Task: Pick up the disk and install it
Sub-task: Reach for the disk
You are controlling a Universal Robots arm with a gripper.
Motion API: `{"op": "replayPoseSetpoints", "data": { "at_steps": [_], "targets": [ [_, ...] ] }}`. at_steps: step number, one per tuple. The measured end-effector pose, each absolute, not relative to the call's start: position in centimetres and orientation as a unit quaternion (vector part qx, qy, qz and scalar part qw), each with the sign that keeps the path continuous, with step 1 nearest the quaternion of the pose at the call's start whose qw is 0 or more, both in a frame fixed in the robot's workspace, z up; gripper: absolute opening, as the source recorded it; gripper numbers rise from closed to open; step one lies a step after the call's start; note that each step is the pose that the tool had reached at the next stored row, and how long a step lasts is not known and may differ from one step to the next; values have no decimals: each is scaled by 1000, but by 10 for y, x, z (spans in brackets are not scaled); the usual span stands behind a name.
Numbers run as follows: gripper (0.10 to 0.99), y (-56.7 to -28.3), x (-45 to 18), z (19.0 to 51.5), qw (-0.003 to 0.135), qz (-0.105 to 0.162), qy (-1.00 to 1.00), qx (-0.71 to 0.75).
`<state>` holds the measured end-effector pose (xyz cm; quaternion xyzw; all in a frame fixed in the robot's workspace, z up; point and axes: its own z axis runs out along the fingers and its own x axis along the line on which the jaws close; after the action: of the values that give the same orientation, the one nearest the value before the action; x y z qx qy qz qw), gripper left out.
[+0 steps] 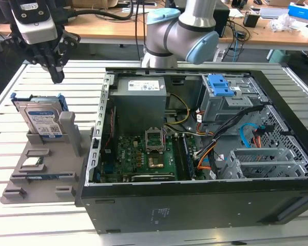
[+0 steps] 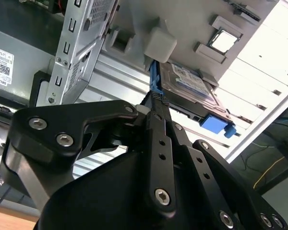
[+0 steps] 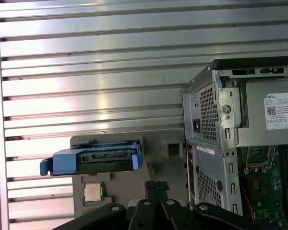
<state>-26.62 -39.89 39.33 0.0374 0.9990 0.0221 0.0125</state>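
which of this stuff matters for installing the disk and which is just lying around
For the job: disk, gripper near it, open computer case.
Lying about: chip on the grey holder, power-supply box, desk clutter behind.

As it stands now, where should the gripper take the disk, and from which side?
Probably its exposed top edge, pinched across the flat faces, from above: the disk stands on edge, lower part seated in the grey holder.
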Motion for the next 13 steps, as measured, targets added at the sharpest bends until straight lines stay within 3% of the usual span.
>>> {"op": "replayPoseSetpoints", "data": {
  "at_steps": [13],
  "targets": [
    [106, -399, -292, 393, 12, 22, 999, 37]
  ]
}}
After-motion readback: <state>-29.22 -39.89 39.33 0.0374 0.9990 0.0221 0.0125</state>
